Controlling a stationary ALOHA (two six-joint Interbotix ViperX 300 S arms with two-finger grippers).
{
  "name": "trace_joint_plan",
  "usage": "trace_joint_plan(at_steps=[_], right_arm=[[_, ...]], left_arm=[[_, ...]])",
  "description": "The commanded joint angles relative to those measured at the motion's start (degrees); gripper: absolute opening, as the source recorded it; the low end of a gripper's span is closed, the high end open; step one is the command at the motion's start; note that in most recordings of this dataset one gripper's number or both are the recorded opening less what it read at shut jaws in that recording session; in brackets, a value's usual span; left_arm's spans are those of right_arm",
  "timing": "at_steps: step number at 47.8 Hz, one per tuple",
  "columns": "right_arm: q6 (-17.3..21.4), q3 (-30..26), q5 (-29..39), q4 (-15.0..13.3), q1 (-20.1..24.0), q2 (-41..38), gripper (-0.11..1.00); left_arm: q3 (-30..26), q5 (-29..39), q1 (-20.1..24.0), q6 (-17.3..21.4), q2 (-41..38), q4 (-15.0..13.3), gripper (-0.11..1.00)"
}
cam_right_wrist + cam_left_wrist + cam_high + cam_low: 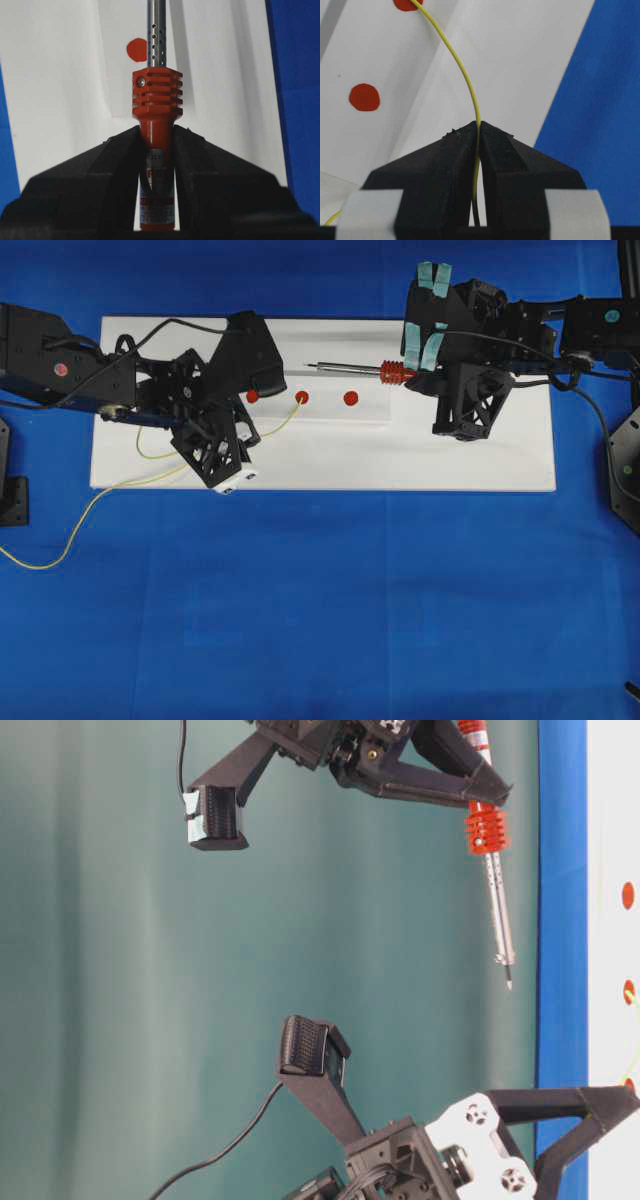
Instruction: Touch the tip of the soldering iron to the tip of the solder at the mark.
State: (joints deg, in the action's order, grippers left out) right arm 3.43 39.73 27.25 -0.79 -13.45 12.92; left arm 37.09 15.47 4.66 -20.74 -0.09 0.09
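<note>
The left jaws (479,131) were closed tight on the solder (462,75), the thin yellow wire pinched between the two black pads. Ahead of those jaws the wire rose in a gentle curve across the white board (520,60) and its free end reached the middle red mark (409,4); a second red dot (364,97) lay off to one side of the jaws. Behind the jaws, in the overhead view, the rest of the wire trailed off the board and looped over the blue counter (300,620).

The right jaws (159,135) were clamped on the soldering iron (157,95), gripping the red handle just behind its ribbed collar. The silver shaft ran straight out in front of the jaws, above the board. Seen from overhead, its dark tip pointed toward the left jaws and stopped apart from the solder's end, beside the row of three red dots and not touching the wire.
</note>
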Motion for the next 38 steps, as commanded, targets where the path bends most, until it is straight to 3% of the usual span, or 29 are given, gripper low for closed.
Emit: trace_joint_plan(at_steps=[1,21,38], right_arm=[[0.00,-0.79,-0.26,-0.09,0.26,-0.70,0.06],[0.00,-2.29,-0.53,-0.09,1.85,-7.56,0.06],[0.00,-3.08,-0.88,-0.18,1.93,-8.70,0.06]], left_arm=[[-0.79,-0.18,-0.26,-0.09,0.79,0.09,0.01],[-0.88,-0.18,-0.26,-0.09,0.79,0.09,0.01],[-0.88,-0.18,-0.26,-0.09,0.88,0.09,0.01]])
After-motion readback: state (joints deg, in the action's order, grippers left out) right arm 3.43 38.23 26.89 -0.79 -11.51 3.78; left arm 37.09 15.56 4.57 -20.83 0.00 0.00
